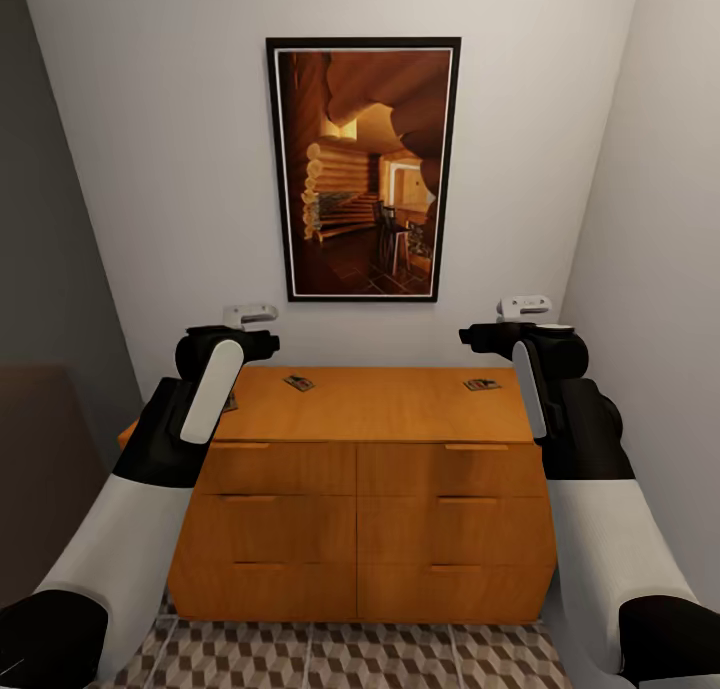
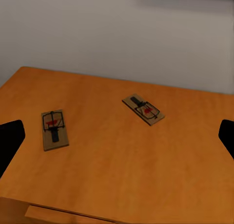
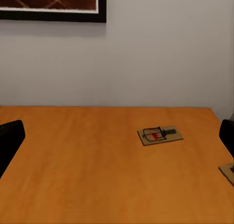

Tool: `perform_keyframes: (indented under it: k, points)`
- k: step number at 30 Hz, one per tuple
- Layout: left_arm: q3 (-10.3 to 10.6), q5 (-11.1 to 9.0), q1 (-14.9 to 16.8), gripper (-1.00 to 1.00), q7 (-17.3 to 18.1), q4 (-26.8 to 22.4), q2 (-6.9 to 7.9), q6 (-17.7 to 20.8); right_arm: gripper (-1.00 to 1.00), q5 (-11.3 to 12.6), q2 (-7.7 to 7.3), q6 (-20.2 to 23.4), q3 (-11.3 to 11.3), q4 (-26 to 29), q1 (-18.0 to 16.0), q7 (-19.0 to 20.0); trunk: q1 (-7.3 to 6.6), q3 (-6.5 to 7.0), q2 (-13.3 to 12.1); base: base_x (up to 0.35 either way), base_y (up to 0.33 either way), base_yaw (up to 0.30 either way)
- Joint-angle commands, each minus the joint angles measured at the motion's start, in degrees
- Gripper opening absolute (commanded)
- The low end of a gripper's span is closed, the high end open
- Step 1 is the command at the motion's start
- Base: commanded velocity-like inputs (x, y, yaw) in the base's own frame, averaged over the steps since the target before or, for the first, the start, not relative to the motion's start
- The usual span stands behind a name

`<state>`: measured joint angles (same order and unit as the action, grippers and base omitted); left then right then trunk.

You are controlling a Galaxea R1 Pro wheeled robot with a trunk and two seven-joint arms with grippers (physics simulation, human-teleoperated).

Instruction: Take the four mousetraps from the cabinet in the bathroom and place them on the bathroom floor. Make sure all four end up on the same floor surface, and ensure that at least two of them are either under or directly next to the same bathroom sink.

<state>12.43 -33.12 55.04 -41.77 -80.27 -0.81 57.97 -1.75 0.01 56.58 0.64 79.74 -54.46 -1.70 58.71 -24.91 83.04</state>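
The orange-brown cabinet [image 1: 380,414] stands against the wall straight ahead, drawers shut. Mousetraps lie on its flat top: one [image 1: 298,382] back left, one [image 1: 481,384] back right, and another [image 1: 231,402] half hidden behind my left arm. The left wrist view shows two mousetraps [image 2: 54,130] [image 2: 143,109] on the cabinet top [image 2: 122,175]. In the right wrist view lies one mousetrap [image 3: 160,134], and the corner of another [image 3: 228,173] at the picture's edge. My left gripper [image 1: 255,344] [image 2: 117,138] and right gripper [image 1: 480,336] [image 3: 117,138] hover open above the cabinet's front corners, holding nothing. Bathroom floor [image 1: 350,659] tiles show below.
A large framed picture [image 1: 362,169] hangs on the white wall above the cabinet. A side wall [image 1: 660,269] runs close on the right. A dark low shape [image 1: 40,449] sits at the left. The cabinet nearly fills the width of the nook.
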Motion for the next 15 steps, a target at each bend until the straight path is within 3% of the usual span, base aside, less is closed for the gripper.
perform_keyframes:
  k: [1,15]
  points:
    - [0.0,-0.6,-0.1,1.00,-0.6,0.0,-0.03,0.1,1.00,-0.2,0.00,0.3,0.1,0.0,0.0,-0.1,0.01,-0.07,0.0,0.128,0.000,0.000]
    - [0.0,-0.5,-1.8,1.00,-0.6,-0.3,-0.31,0.0,1.00,-0.2,-0.15,0.9,0.3,0.1,0.0,-0.1,0.01,-0.07,0.0,0.035,0.000,0.000]
